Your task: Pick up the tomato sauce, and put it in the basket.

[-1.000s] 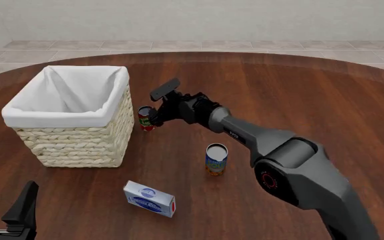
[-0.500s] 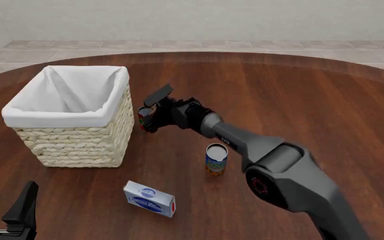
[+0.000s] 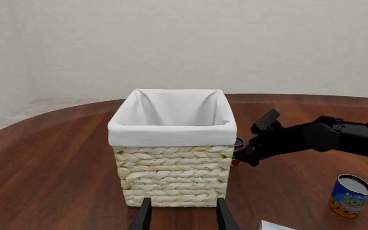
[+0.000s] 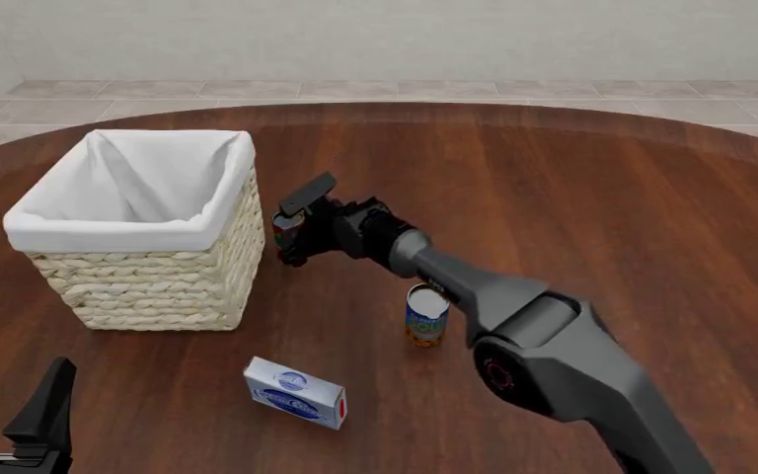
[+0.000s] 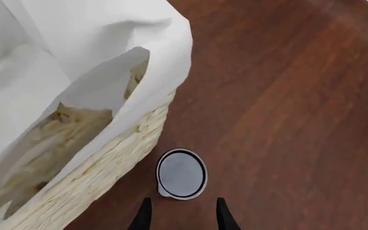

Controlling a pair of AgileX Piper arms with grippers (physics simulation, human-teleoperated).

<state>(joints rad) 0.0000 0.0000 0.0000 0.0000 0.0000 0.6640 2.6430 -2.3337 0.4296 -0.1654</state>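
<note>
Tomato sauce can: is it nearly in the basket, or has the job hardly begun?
Hardly begun. Done: the right end effector has reached the tomato sauce, which stands on the table right beside the basket. In hand: the open fingers are down around the can's sides, not gripping it. Left: close on it, lift it over the cloth-lined rim and release. The left end effector rests idle.
</note>
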